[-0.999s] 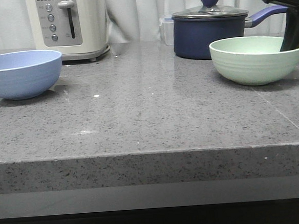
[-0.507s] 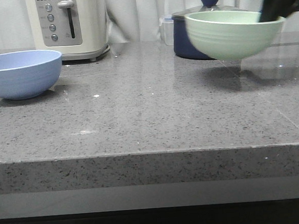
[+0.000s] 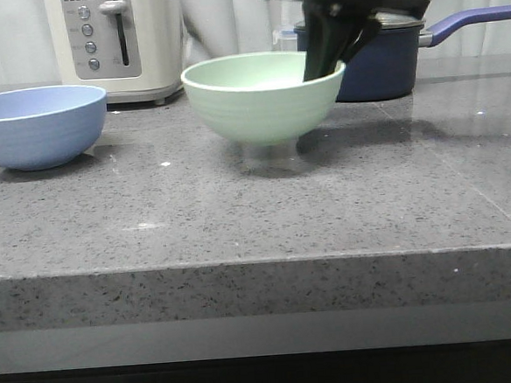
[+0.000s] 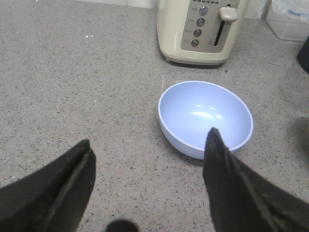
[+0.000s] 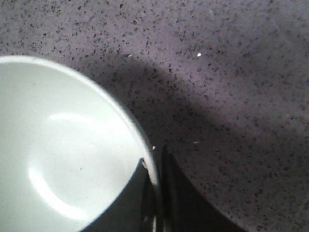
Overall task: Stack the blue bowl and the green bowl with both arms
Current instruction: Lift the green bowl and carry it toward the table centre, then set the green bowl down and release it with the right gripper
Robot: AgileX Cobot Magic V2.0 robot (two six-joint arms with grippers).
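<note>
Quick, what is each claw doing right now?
Left gripper: open, empty, above the periwinkle-blue ridged bowl.
Right gripper: shut on the pale mint-green bowl rim.

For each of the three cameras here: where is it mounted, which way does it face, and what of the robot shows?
Front view: low at the counter edge, facing forward; blue bowl, green bowl held by the right gripper.
Left wrist view: above the counter, looking down past the open left gripper at the blue bowl and toaster.
Right wrist view: close above the green bowl; fingers clamp its rim.
Shared: front and left wrist views show the blue bowl and toaster; front and right wrist, the green bowl.
</note>
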